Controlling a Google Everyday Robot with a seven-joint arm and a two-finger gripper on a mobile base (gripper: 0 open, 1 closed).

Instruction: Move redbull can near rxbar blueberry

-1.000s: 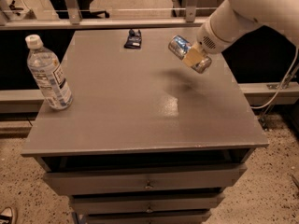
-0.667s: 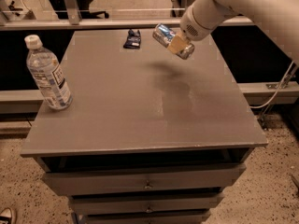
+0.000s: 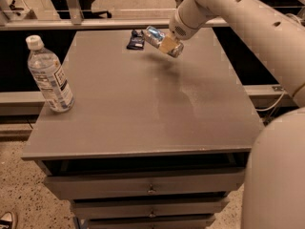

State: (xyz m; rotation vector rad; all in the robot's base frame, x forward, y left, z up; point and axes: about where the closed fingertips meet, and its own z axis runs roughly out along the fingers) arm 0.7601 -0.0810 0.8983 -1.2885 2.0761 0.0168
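The cabinet's grey top [image 3: 143, 109] spreads out in front of the fingers, and the water bottle [image 3: 49, 75] stands well off to their left, nearer the camera. Over the far edge, the gripper [image 3: 167, 45] has swung left and away within the last second. Its fingers are clamped on the tilted redbull can [image 3: 154, 34], held off the surface. The rxbar blueberry [image 3: 135, 41] now lies just left of the fingers, so probably only lowering and release remain.
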